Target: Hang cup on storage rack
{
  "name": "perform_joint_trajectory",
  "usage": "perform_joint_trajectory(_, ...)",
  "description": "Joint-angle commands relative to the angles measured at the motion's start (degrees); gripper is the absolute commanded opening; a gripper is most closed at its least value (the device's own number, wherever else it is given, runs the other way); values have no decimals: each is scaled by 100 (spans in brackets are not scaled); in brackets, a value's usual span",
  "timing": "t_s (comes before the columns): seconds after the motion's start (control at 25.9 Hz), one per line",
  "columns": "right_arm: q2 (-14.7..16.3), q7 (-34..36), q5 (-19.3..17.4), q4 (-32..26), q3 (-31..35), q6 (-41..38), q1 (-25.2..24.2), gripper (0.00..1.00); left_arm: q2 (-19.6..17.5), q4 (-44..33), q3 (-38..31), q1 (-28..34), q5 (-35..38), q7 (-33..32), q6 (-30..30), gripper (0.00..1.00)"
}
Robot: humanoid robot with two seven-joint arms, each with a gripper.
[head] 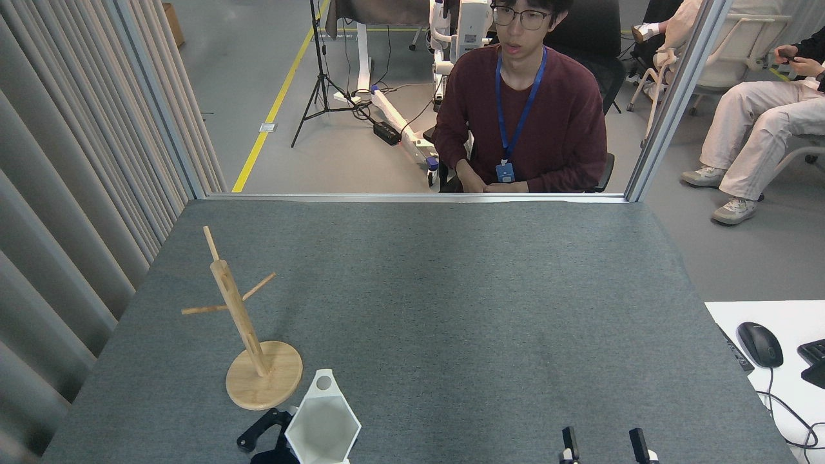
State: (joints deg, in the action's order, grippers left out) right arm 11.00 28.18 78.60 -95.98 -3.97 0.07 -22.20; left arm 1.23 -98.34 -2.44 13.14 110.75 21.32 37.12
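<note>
no readable text, blue badge (505,171) on the person's lanyard too small

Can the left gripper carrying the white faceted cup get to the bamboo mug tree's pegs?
Probably yes: the white faceted cup is beside the bamboo mug tree, with nothing between them; the pegs are higher.

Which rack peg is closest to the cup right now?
The peg angling up to the right of the storage rack post. The other two point left and up-back, away from the cup held low beside the base.

white cup (322,422) in left end effector (274,438), beside storage rack (248,335)
</note>
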Motion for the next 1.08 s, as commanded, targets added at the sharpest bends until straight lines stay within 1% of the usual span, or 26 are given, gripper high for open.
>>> perform_joint_trajectory(0.0,43,126,-12,10,388,-235,-302,98,-26,-71,-477,84,-203,22,15,41)
perform_joint_trajectory(0.12,16,126,-12,18,414,-262,-320,98,-35,-71,-837,110,-317,30,15,41)
perform_joint_trajectory(0.27,34,126,-12,18,414,-253,-320,98,-35,-62,-1743,145,-282,39,-55,41)
perform_joint_trajectory(0.39,16,126,-12,18,405,-244,-293,98,-44,-18,-2156,49,-168,22,-671,41)
perform_joint_trajectory(0.43,16,126,-12,18,405,-244,-285,98,-61,43,-2217,-30,-63,13,-899,41)
perform_joint_trajectory(0.5,25,126,-3,18,405,-235,-267,98,-158,324,-2393,-426,201,13,-1189,41)
perform_joint_trajectory(0.62,25,117,-3,18,388,-235,-258,98,-158,685,-2736,-883,605,13,-1268,41)
perform_joint_trajectory(0.77,25,117,-3,27,388,-244,-258,98,-131,948,-2762,-1164,948,30,-1295,41)
perform_joint_trajectory(1.04,25,126,-3,62,405,-244,-258,98,27,966,-2683,-1349,1221,39,-1295,41)
